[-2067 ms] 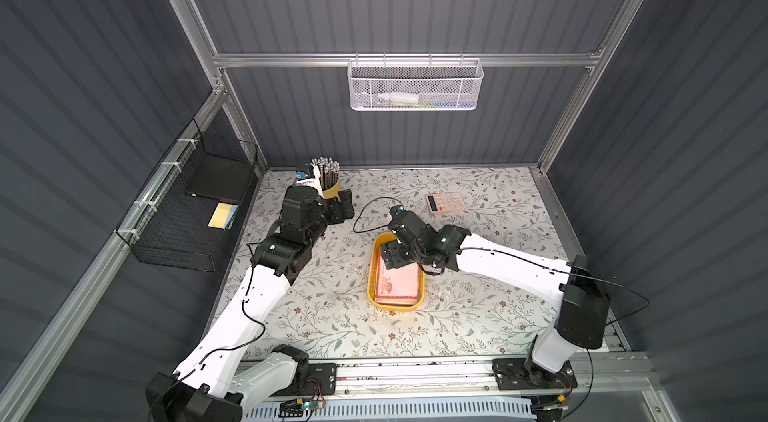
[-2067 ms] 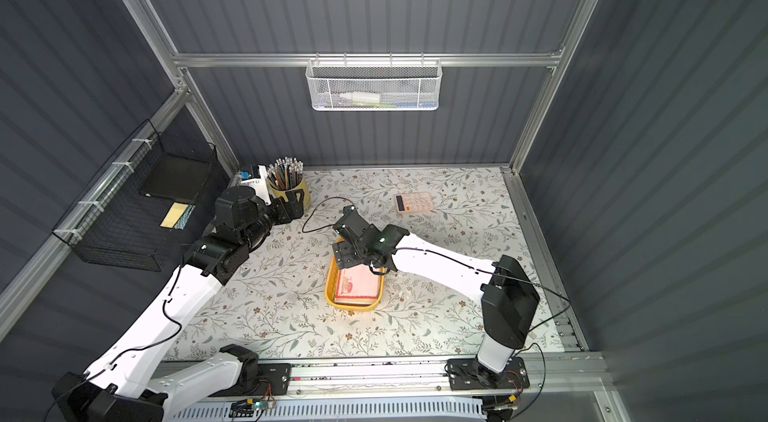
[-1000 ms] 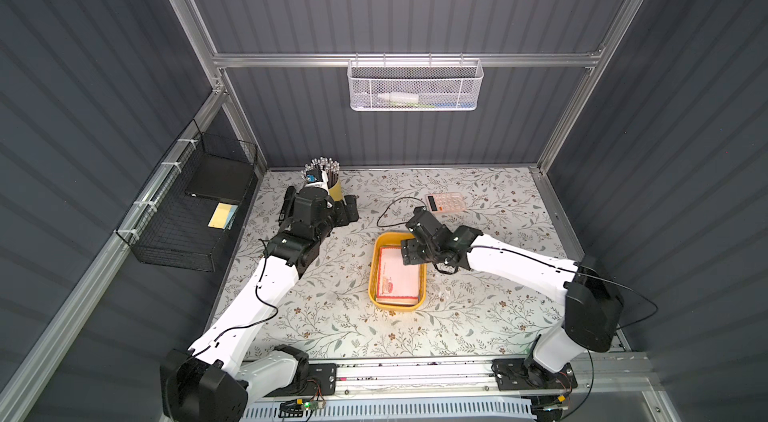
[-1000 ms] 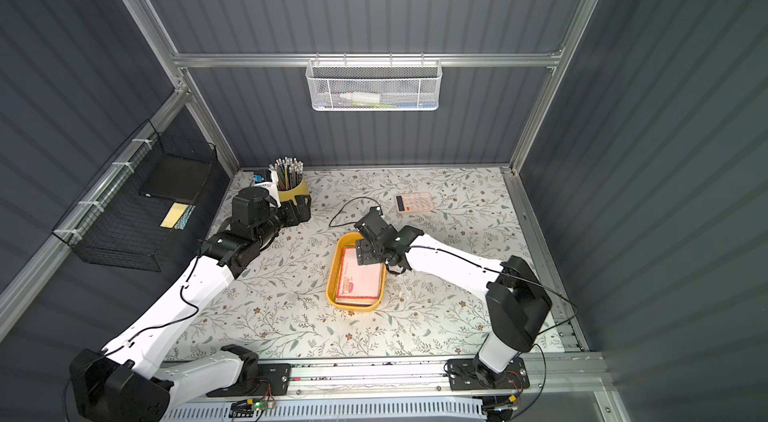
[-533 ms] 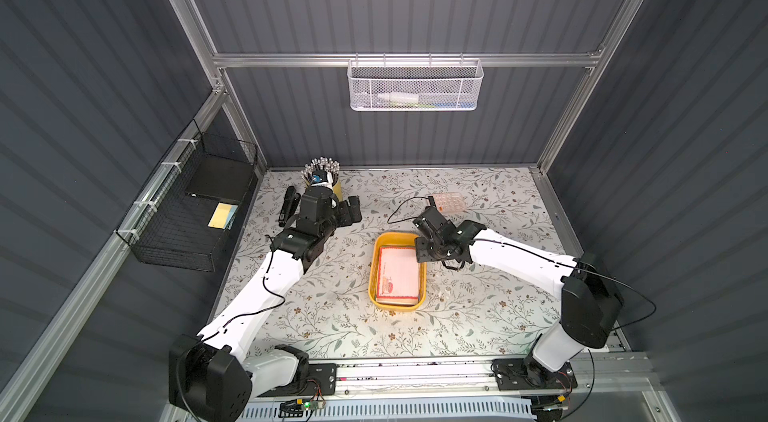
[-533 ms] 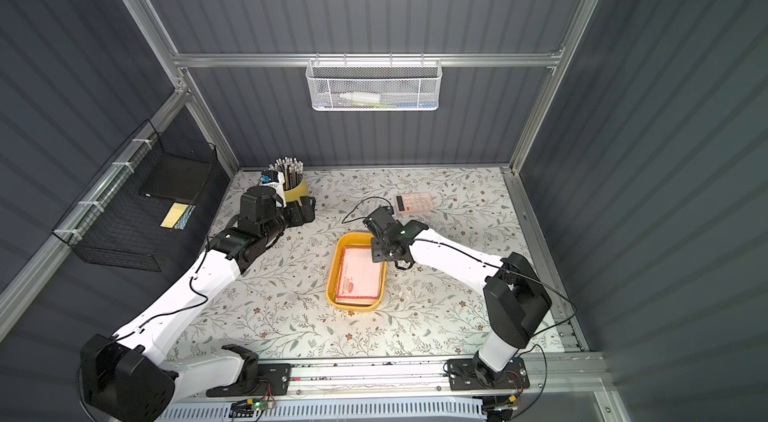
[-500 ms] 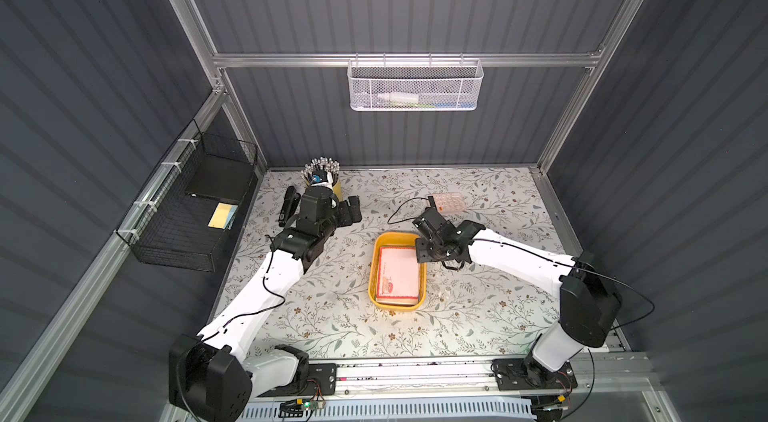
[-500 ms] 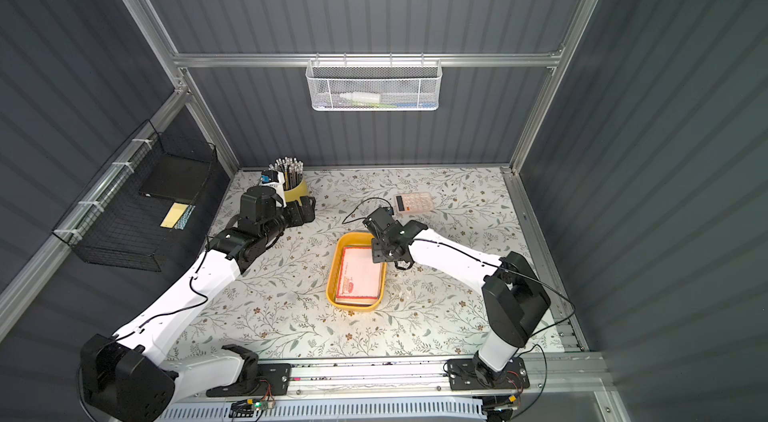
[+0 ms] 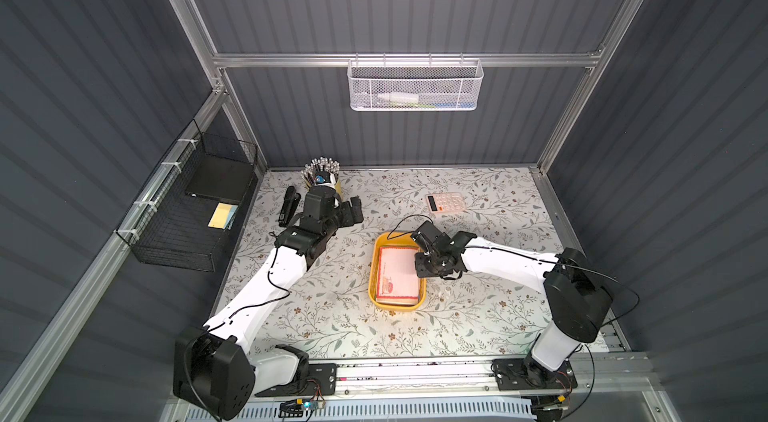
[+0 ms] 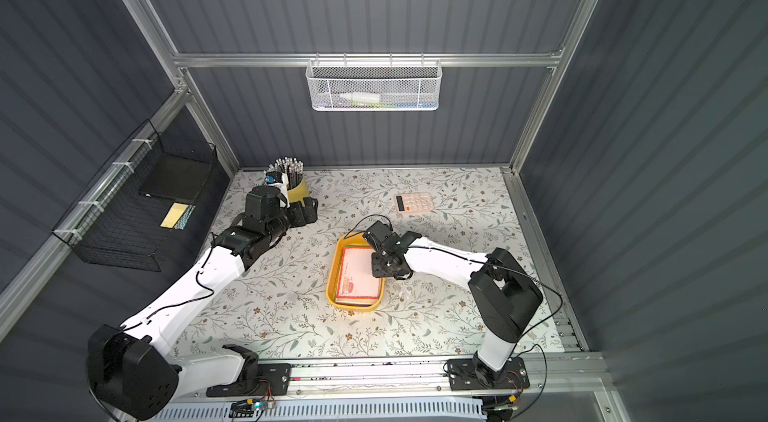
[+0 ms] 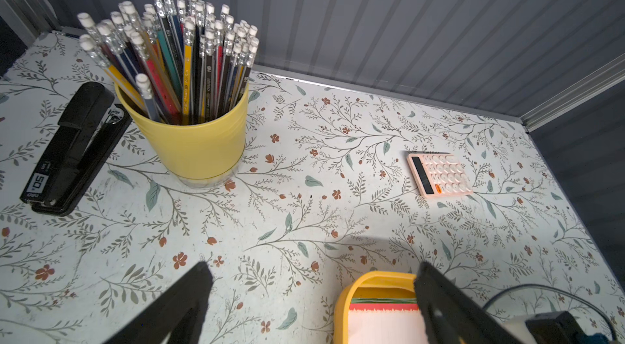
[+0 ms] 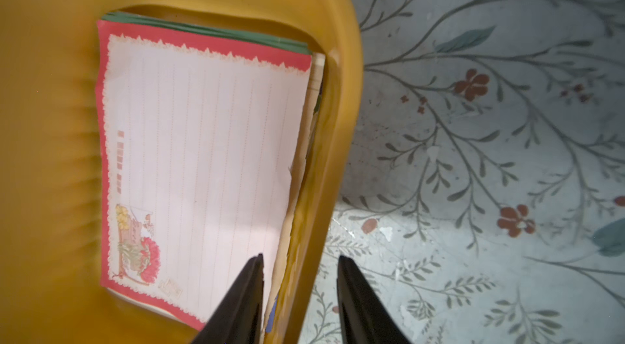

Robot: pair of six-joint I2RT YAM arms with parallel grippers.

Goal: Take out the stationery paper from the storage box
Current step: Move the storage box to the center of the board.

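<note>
The stationery paper lies stacked in the storage box, with a red-edged sheet on top. It looks thin, light and floppy, and the sheets may slide. I think the loose edge by the wall is the best place to pinch. The right end effector is a little apart, one finger on each side of that wall, holding nothing. The left end effector is wide apart above the worktop.

A white "50" label on the black stapler; lettering on the pencils too small to read
</note>
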